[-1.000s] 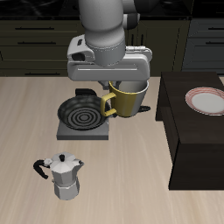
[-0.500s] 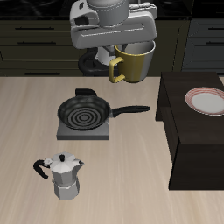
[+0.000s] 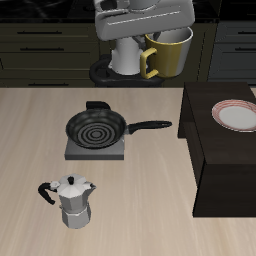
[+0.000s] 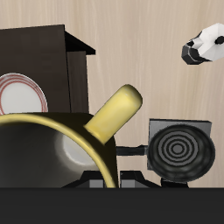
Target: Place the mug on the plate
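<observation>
While raised high above the table's back, gripper (image 3: 166, 33) clamped on the rim of the mug (image 3: 170, 57) — olive-yellow, upright, squared handle (image 4: 116, 111) facing the frying pan side; mug clear of every surface; plate (image 3: 237, 116) — white, pink-red ring — on the dark raised block (image 3: 222, 160), nearer the table's front edge than the mug, well apart from it; black frying pan (image 3: 95, 128) on its grey base; silver moka pot (image 3: 72, 200) near the front edge.

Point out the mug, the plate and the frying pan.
mug (image 3: 172, 57), exterior view, outer wall.
plate (image 3: 237, 116), exterior view, white centre.
frying pan (image 3: 96, 128), exterior view, spiral base.
</observation>
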Robot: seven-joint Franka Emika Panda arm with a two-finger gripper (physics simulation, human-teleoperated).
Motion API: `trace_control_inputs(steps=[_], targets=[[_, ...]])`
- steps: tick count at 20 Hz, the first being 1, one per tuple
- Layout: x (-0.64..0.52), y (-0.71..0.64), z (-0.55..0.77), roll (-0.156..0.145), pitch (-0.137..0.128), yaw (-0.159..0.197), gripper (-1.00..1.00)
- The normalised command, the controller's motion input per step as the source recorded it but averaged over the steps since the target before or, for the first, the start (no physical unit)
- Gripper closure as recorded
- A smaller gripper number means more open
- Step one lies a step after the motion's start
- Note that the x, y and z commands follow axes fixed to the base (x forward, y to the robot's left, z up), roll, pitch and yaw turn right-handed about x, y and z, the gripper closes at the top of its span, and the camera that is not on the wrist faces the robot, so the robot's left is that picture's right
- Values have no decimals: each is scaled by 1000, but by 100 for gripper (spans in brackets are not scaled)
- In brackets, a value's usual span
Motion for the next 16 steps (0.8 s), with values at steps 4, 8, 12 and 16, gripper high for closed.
trace_control_inputs(steps=[4,8,12,16], targets=[[-85,369,141,23,-44,20,100],[-21,388,100,51,-10,8,100],[62,519,103,20,-27,-6,100],[90,353,-8,-5,-14,-9,100]])
